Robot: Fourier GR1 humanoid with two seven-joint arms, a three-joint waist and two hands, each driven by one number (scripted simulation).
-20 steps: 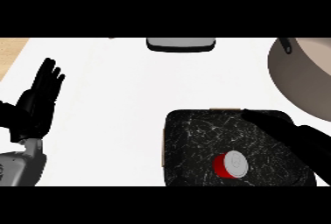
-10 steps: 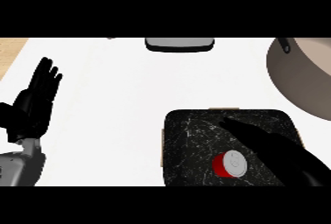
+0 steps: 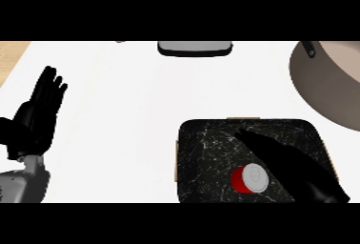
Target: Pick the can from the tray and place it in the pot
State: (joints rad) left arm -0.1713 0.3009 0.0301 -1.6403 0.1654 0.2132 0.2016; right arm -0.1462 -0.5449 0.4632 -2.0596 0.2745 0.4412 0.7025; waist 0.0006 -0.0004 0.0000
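White counter point(image 3: 134, 119) all around, and the dark speckled tray point(image 3: 207, 157) sits near right with the red can point(image 3: 247, 179) upright on it, toward its near edge. Right hand point(image 3: 285, 159) lies over the tray just right of the can, fingers straight and pointing far-left, nothing held. Looks like the reach step: next it needs fingers curled round the can, then a lift far right to the pot point(image 3: 330, 81). Left hand point(image 3: 38, 116) rests open at the left edge.
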